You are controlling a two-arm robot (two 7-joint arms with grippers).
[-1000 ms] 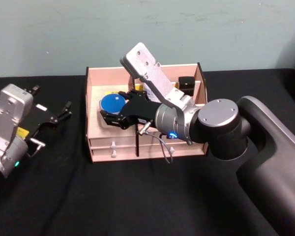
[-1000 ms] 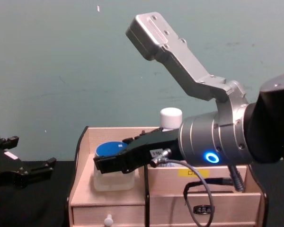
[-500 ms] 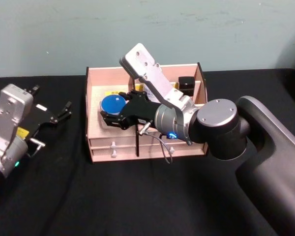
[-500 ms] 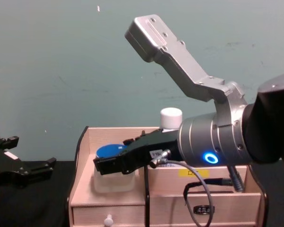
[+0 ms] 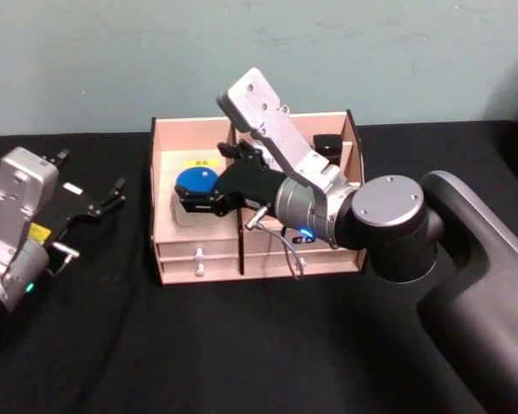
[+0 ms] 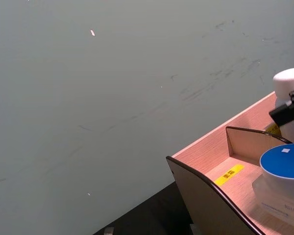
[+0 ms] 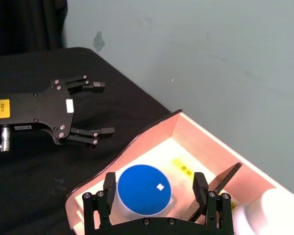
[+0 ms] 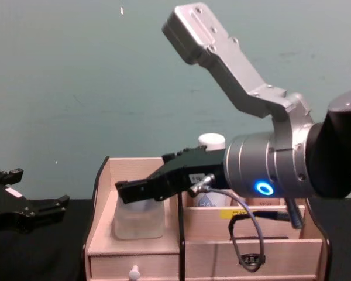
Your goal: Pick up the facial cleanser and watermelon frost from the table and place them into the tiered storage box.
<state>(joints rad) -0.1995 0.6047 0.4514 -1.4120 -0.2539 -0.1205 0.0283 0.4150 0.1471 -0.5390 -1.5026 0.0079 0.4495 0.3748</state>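
Note:
A translucent jar with a blue lid stands in the left compartment of the tiered storage box. I cannot read its label. My right gripper hovers just above it, open, one finger on each side of the lid and clear of it. A white-capped bottle stands upright in a rear compartment. My left gripper rests open over the black table left of the box.
A small black item sits in the box's back right compartment. Two small drawers with white knobs face me. A dark divider splits the box front. The black tabletop stretches in front, with a teal wall behind.
My right gripper has lifted up and slightly back from the blue-lidded jar, which stays in the left compartment. The left arm has not moved.

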